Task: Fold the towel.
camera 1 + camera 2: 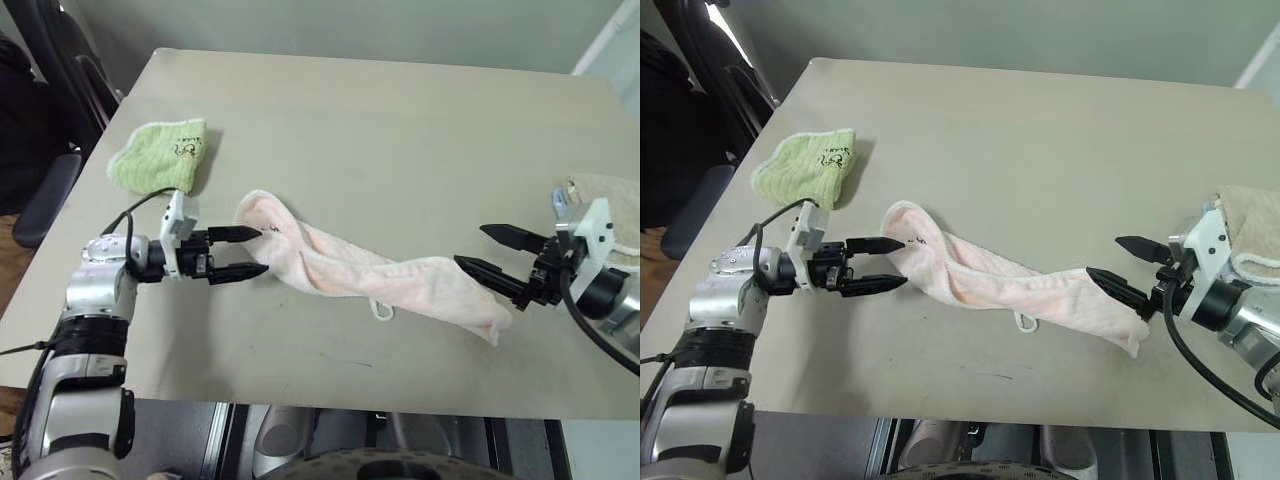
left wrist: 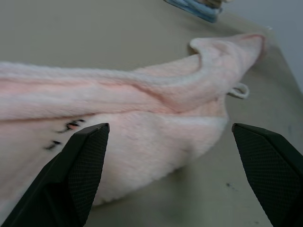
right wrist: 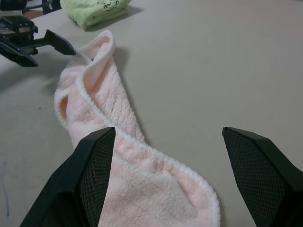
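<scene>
So the big flat beige table takes up most of the head camera's view. Stretched across the middle of it is the pale pink terry-cloth towel, bunched into a long rumpled strip that runs from around 9 o'clock to about 4 o'clock of the table's centre, with its small white loop poking out of the near edge (there's a tiny dark embroidered mark at the left end too).

Up at 10 o'clock sits a folded light green terry towel, well apart from the pink one. Over at 3 o'clock, at the table's edge, there's a beige towel with white trim.

The left gripper has its black fingers spread at the towel's left end, holding nothing. The right gripper is also spread wide, just beside the towel's right end, not pinching it.
</scene>
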